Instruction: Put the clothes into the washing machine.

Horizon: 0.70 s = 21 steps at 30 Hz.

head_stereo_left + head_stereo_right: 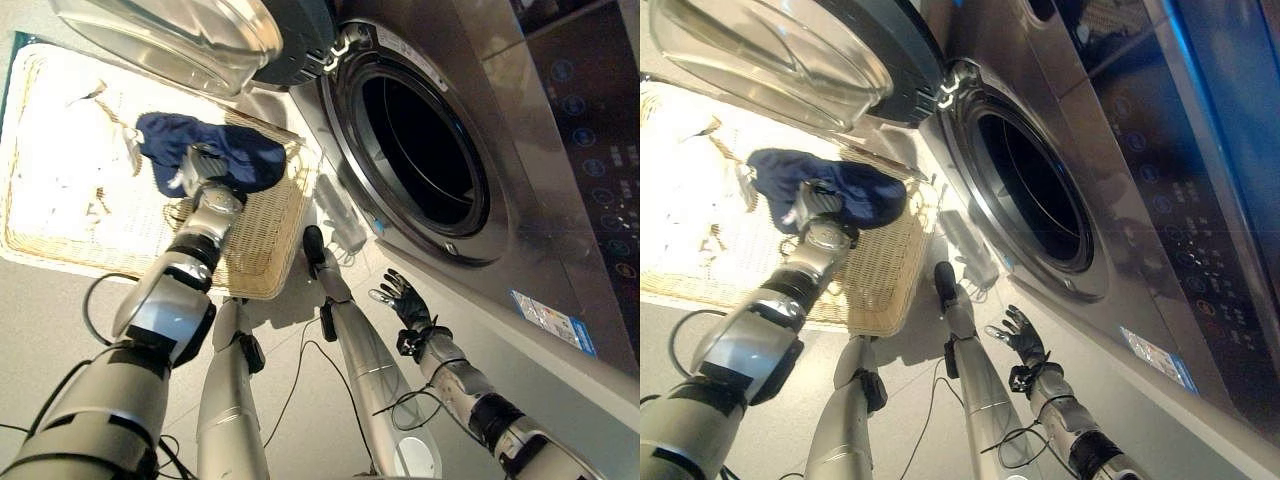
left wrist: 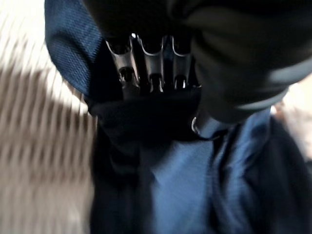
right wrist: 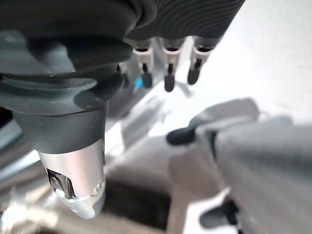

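A navy garment [image 1: 245, 150] lies bunched at the near corner of a wicker basket [image 1: 262, 255], beside the washing machine. My left hand [image 1: 203, 168] rests on it. In the left wrist view its fingers [image 2: 151, 68] dig into a fold of the dark blue cloth [image 2: 185, 180], which bunches between fingers and thumb. The washing machine's round drum opening [image 1: 420, 150] gapes dark to the right, with its glass door [image 1: 180, 40] swung open above the basket. My right hand [image 1: 405, 297] hangs low in front of the machine, open, fingers [image 3: 168, 80] relaxed and holding nothing.
White clothes [image 1: 60, 170] fill the far side of the basket. The open door overhangs the basket's upper edge. The machine's metallic front panel [image 1: 560, 230] runs along the right. Grey floor [image 1: 60, 300] lies below the basket.
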Motion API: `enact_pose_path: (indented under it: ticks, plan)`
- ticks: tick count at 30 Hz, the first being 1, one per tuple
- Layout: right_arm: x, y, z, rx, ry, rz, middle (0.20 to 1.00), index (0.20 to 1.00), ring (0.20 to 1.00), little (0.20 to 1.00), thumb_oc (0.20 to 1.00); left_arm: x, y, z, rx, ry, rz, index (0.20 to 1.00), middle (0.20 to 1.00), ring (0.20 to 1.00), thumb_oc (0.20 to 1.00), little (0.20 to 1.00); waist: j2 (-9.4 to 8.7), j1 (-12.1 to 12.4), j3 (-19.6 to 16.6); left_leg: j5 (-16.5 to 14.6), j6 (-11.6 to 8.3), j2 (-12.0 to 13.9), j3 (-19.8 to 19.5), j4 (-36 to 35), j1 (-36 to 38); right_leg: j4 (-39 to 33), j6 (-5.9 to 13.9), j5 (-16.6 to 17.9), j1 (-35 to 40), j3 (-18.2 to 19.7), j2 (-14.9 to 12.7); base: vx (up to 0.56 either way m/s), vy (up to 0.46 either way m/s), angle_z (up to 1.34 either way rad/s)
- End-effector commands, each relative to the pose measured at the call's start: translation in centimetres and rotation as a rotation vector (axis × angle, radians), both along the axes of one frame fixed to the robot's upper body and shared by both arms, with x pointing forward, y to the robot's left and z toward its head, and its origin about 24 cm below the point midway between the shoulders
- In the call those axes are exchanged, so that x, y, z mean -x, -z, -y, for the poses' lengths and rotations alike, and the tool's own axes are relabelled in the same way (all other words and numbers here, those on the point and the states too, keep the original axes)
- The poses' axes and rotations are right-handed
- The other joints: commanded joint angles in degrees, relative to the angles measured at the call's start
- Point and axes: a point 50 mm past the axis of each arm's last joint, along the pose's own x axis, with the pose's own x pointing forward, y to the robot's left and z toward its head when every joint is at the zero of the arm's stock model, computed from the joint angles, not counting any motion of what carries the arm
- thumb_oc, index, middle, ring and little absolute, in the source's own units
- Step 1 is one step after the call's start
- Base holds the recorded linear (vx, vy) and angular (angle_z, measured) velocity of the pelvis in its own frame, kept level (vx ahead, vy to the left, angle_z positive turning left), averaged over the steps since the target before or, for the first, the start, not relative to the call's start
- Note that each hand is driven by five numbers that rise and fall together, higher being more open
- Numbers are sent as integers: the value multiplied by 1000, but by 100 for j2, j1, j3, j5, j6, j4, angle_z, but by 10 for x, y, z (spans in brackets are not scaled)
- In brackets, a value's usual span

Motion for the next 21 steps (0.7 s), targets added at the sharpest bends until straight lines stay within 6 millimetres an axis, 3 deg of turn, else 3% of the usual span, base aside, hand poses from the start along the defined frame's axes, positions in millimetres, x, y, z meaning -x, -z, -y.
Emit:
enact_pose_path:
  ticks: [1, 4, 9, 14, 21]
  plan:
    - [6, -6, -14, -62, 11, 23, 1000, 1000, 1000, 1000, 1000, 1, -14, 21, 107, 138, 132, 200, 200, 200, 200, 200, -360, 107, 46, -336, -225, -357, 97, 52, 113, -619, 395, 405, 197, -29, 451, -11, -30, 14]
    - [7, -9, -14, -68, 12, 41, 1000, 1000, 1000, 1000, 1000, 3, -16, 32, 119, 178, 175, 200, 200, 200, 200, 200, -368, 120, 46, -331, -197, -381, 78, -3, 188, -637, 392, 419, 269, -35, 461, -13, 7, 11]
    - [12, -11, -4, -72, 32, 86, 1000, 1000, 1000, 1000, 1000, 10, -12, 35, 74, 183, 218, 200, 200, 200, 200, 200, -319, 197, 46, -328, -167, -418, 49, -25, 354, -660, 394, 423, 454, -54, 438, -16, 12, 3]
    - [13, -23, 5, -90, 80, 177, 1000, 1000, 1000, 1000, 1000, 23, 11, 33, 30, 216, 232, 200, 200, 200, 200, 200, -156, 447, 46, -364, -121, -500, -107, -1, 682, -617, 403, 369, 800, -132, 352, -48, 0, 4]
    - [7, -43, 10, -110, 152, 258, 1000, 1000, 1000, 1000, 1000, 57, 66, 30, 196, 309, 206, 200, 200, 200, 200, 200, 163, 909, 46, -425, -47, -629, -401, -81, 1328, -608, 440, 206, 1475, -365, 113, -54, 13, 17]
